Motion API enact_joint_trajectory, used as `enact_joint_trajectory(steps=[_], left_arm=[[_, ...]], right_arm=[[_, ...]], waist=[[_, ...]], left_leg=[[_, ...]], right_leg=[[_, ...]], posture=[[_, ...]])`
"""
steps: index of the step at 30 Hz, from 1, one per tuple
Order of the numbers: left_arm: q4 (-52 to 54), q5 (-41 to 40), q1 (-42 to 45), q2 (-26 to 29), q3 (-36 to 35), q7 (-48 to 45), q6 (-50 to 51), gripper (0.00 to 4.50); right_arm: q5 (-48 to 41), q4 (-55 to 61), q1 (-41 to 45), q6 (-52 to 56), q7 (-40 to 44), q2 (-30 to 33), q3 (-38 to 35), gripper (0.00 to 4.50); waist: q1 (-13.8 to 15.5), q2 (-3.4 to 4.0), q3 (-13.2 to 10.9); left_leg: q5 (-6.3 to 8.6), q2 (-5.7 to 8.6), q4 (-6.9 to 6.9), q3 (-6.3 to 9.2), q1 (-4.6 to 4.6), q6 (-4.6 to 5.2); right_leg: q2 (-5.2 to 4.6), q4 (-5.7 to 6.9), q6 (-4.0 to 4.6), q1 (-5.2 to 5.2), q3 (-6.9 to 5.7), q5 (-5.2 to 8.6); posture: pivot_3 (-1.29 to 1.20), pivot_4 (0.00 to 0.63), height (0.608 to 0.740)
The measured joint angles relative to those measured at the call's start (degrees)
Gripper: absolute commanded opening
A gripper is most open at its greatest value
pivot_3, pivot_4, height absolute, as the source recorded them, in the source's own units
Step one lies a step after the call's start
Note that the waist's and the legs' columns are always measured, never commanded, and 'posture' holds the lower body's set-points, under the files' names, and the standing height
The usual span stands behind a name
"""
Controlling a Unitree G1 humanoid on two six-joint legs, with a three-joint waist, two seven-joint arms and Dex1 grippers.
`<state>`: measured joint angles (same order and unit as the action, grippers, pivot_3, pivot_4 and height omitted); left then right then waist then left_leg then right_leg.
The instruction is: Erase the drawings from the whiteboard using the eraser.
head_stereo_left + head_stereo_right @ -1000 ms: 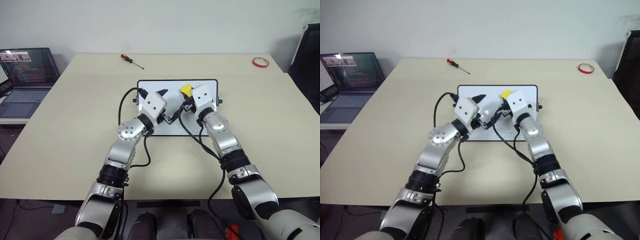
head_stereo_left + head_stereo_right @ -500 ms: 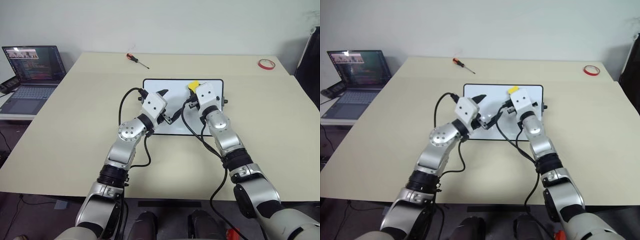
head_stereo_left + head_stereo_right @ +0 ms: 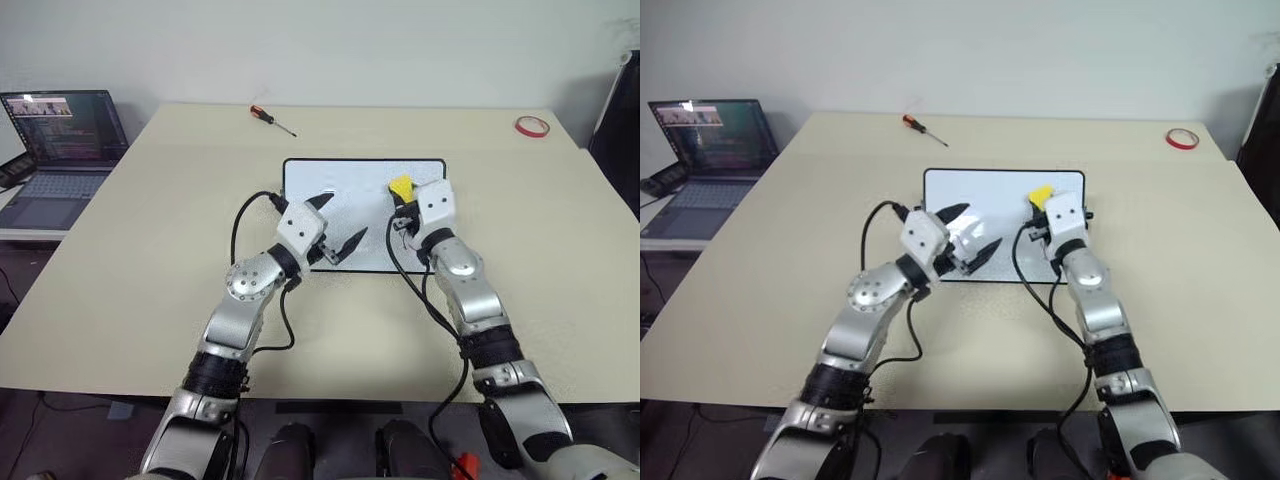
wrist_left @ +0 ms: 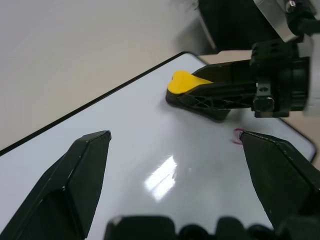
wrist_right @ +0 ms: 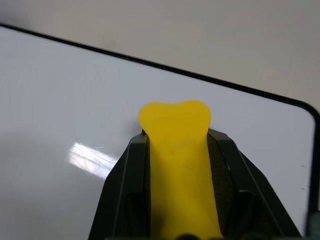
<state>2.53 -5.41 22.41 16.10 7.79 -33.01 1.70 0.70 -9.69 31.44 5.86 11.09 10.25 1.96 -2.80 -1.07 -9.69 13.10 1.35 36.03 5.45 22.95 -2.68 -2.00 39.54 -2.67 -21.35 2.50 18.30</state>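
Note:
The whiteboard lies flat in the middle of the table. My right gripper is shut on the yellow eraser over the board's right part, near its far edge. In the right wrist view the eraser sticks out past the fingertips, above the white surface. My left gripper stands open over the board's near-left part with nothing between its fingers. One small red drawing shows in the left wrist view, near the board's corner and below the right gripper.
An orange-handled screwdriver lies at the far side of the table, and a red tape ring sits at the far right corner. An open laptop stands on a separate surface to the left.
My right gripper has carried the eraser to the right across the board and drawn back a little. The left gripper has pulled back toward the board's near edge, still open.

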Motion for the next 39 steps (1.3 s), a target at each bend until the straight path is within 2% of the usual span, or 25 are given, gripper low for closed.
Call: enact_joint_trajectory(steps=[5,9,17,23,28,35,39], left_arm=[[3.4,-1.3,-7.4,2.5,-0.2,-2.3,0.5,4.5],[2.9,-1.2,-9.7,2.4,0.9,-3.2,-0.8,4.5],[-0.3,0.4,-8.8,-0.6,5.6,-4.1,-3.9,4.5],[-1.5,1.0,-4.5,-1.0,5.4,-3.7,-4.6,4.5],[-1.5,1.0,-3.6,-1.0,5.3,-3.3,-4.6,4.5],[-1.4,1.0,-3.6,-0.7,4.3,-2.3,-4.3,4.5],[-1.3,1.1,-3.7,-0.6,4.1,-1.6,-4.3,4.5]], right_arm=[[-1.5,12.8,-8.3,3.7,2.9,4.4,-1.3,1.2],[-1.4,14.2,-13.7,5.2,3.6,5.5,-1.4,1.2],[1.0,10.8,-12.1,2.0,2.4,4.9,-0.3,1.2],[1.7,1.8,-8.3,-2.7,1.2,4.2,-0.3,1.2],[3.2,-1.2,-7.6,-5.2,1.4,4.8,0.8,1.2],[3.7,3.6,-12.1,-1.7,4.5,6.0,2.2,1.2],[3.1,6.6,-15.7,1.0,10.3,7.4,5.2,1.2]], waist=[[0.1,0.0,0.0],[0.4,0.0,0.0],[0.4,-0.01,0.0],[0.5,-0.01,0.0],[0.2,-0.03,0.0],[0.3,-0.04,0.0],[0.2,-0.05,0.0]], left_leg=[[0.0,-0.01,-0.03,0.04,-0.03,0.01],[0.0,0.04,-0.01,0.0,-0.04,0.01],[0.0,0.03,-0.02,0.0,-0.06,0.01],[0.0,0.04,-0.02,0.0,-0.06,0.01],[0.0,0.0,0.01,-0.05,-0.2,0.01],[0.01,-0.01,-0.01,0.11,-0.67,0.01],[0.02,-0.04,-0.06,0.12,-1.0,0.02]], right_leg=[[0.0,-0.1,0.0,0.08,-0.04,0.0],[0.01,-0.1,0.0,0.11,-0.04,0.0],[0.11,-0.11,0.0,0.13,-0.05,0.0],[0.13,-0.12,0.0,0.14,-0.06,0.0],[0.14,-0.09,0.0,0.26,-0.01,0.0],[0.16,-0.31,0.0,0.91,-0.14,0.0],[0.19,-0.52,-0.02,1.25,-0.14,-0.01]], posture=[[0.0,0.15,0.74],[0.0,0.15,0.74],[0.0,0.15,0.74],[0.0,0.15,0.74],[0.0,0.15,0.74],[0.0,0.15,0.74],[0.0,0.15,0.74]])
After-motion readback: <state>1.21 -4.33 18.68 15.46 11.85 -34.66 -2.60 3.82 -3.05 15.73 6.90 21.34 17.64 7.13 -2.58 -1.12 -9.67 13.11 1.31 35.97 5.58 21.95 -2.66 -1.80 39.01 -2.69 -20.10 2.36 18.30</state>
